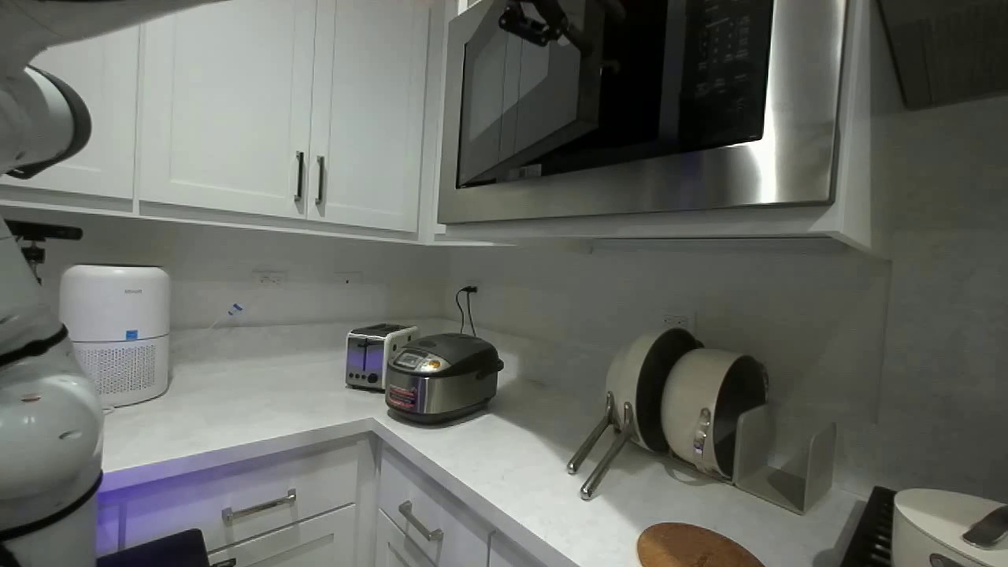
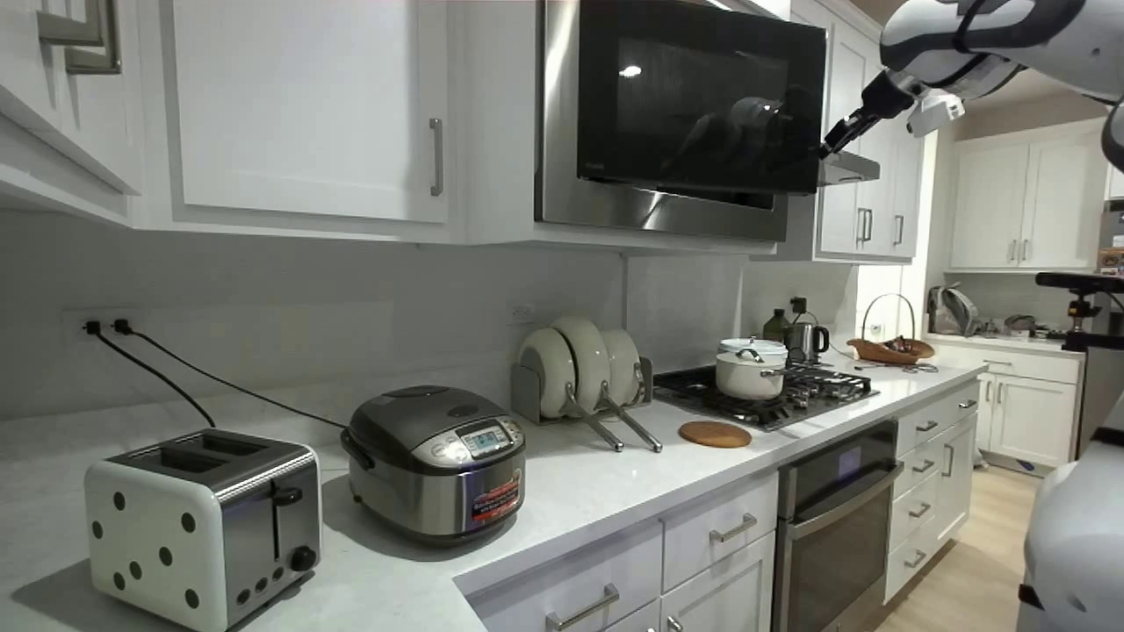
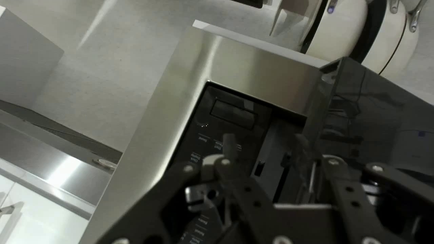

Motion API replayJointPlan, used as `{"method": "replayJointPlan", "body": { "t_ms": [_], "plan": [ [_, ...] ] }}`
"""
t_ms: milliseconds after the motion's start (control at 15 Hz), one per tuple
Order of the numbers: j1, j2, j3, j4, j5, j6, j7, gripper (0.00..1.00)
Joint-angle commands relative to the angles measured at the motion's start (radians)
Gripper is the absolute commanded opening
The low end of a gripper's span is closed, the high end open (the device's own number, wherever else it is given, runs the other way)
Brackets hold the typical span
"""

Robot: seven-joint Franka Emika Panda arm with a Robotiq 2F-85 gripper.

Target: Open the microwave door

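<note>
Along the worktop [image 2: 606,483], a basket [image 2: 891,352] is shown only in an exterior view; the ajar microwave door [image 3: 379,125] is seen beside the hand [image 3: 266,140], spread apart.

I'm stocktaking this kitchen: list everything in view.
Counter: one, white, along walls
Cabinet doors: several, white, above counter
Drawers: several, white, under counter
Microwave: one, steel, above counter
Microwave door: one, black, ajar on microwave
Toaster: one, white, counter corner
Rice cooker: one, grey, beside toaster
Cylindrical appliance: one, white, on counter
Rack: one, grey, on counter
Cookware: three, cream, in rack
Round board: one, brown, on counter
Cooktop: one, black, on counter
Pots: two, pale, on cooktop
Oven: one, dark, under counter
Kettle: one, silver, beyond cooktop
Basket: one, brown, beside kettle
Arm: one, white, near microwave
Tool: one, black, by door edge
</note>
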Motion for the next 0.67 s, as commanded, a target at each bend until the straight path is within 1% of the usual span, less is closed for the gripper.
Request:
{"method": "replayJointPlan", "body": {
  "t_ms": [0, 67, 133, 200, 333, 600],
  "plan": [
    [-0.021, 0.026, 0.041, 0.044, 0.042, -0.116, -0.011, 0.80],
    [-0.026, 0.026, 0.042, 0.050, 0.042, -0.130, -0.011, 0.89],
    [-0.029, 0.028, 0.043, 0.056, 0.043, -0.143, -0.012, 0.95],
    [-0.034, 0.031, 0.043, 0.063, 0.044, -0.149, -0.011, 1.00],
    [-0.040, 0.038, 0.041, 0.074, 0.050, -0.171, -0.011, 1.00],
    [-0.044, 0.050, 0.032, 0.094, 0.081, -0.255, -0.021, 1.00]
  ]
}}
